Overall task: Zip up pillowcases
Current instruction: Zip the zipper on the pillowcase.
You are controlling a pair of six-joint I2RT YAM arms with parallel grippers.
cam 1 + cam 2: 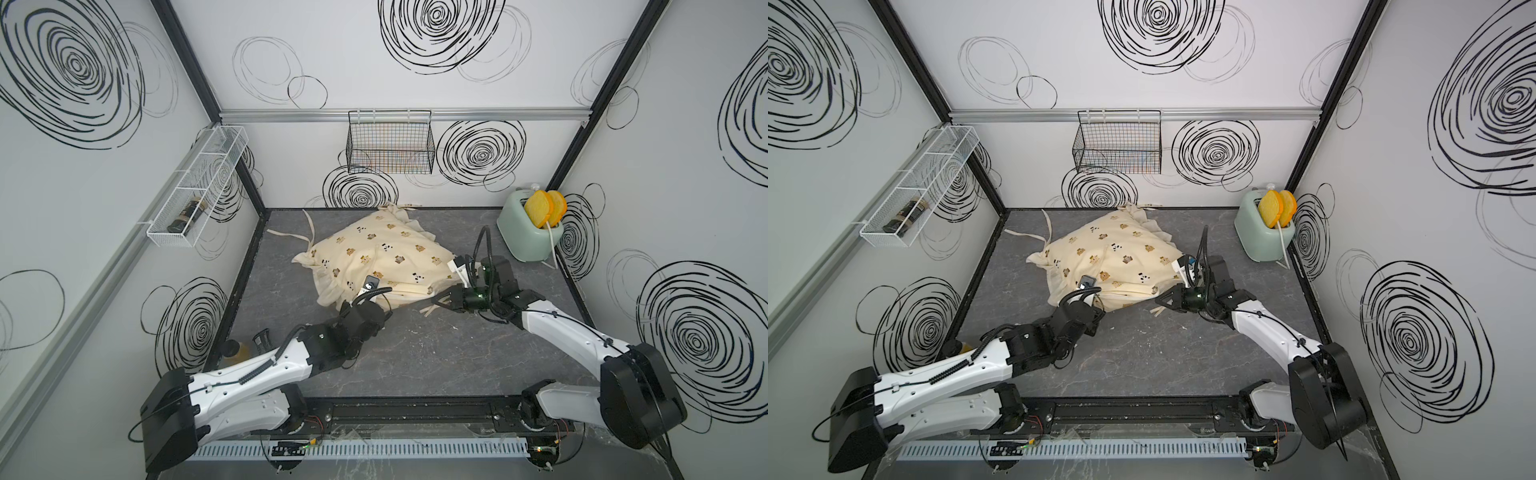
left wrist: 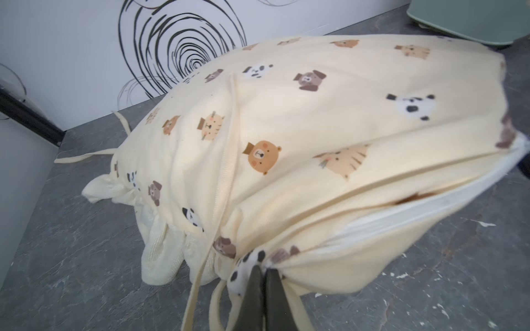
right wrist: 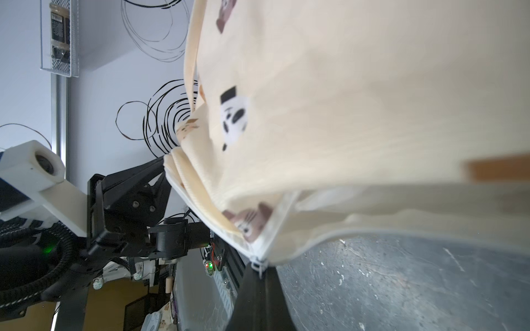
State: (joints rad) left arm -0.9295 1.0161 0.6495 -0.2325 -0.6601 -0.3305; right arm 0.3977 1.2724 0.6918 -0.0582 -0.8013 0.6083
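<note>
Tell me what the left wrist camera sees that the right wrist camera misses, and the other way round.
Only the left wrist view: the mint-green toaster and a ruffled cream frill. Only the right wrist view: the small white zipper slider pinched in the right gripper, and a dark jar in a white wire wall shelf. Both: the cream animal-print fabric pillowcase, the left gripper shut on its corner, and the grey marbled tabletop.
</note>
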